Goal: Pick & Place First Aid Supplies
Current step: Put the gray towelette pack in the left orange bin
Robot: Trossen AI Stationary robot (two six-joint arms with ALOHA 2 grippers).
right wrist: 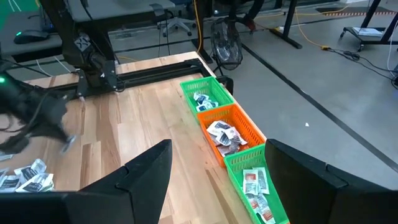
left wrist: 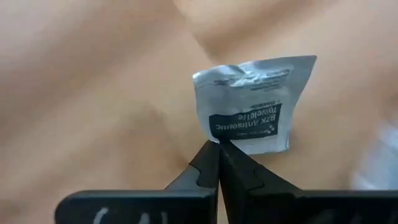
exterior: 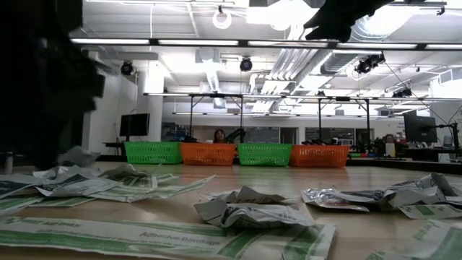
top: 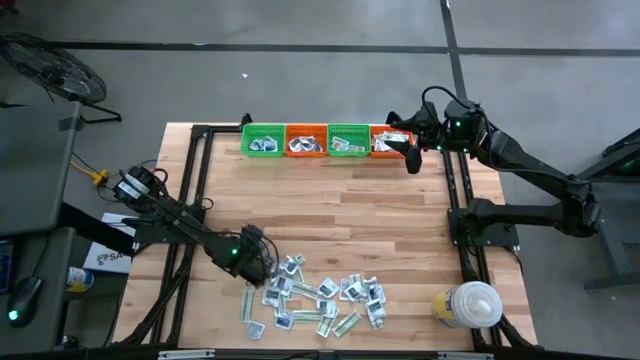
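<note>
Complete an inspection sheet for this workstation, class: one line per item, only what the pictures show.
Surface: wooden table, bare in the middle.
Job's things: packets heaped at the near edge; four baskets, green and orange, each holding packets.
Clutter: white lidded container at the near right corner.
Grippers: left gripper shut on a grey packet; right gripper open above the basket row.
Cables: yellow cable on the floor.
Surroundings: person seated behind the baskets.
</note>
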